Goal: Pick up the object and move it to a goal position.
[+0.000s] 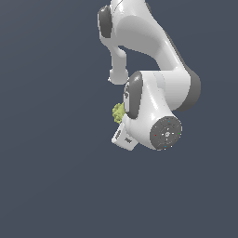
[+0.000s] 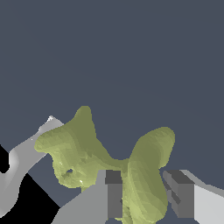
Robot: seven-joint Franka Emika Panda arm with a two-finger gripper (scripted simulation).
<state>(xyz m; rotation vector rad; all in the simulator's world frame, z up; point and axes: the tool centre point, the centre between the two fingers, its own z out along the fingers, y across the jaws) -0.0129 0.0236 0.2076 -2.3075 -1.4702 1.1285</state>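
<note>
The object (image 2: pixel 131 175) is a small yellow-green lump with bumpy lobes. In the wrist view it is seen between the two dark fingertips (image 2: pixel 113 194) of the hand (image 2: pixel 146 197). One lobe is set right in the gap, and both pads are pressed against it or very near it. The hand is closed on the object. Two other lobes are spread out past the fingers.

In the exterior view the object (image 1: pixel 119 112) is seen as a tiny green bit. It is tucked against the big white arm (image 1: pixel 153 116), on the exterior view's left of it. Most of the hand (image 1: pixel 123 138) is hidden by the arm there, so only a white corner is seen below the object. Plain dark blue-grey is seen all around.
</note>
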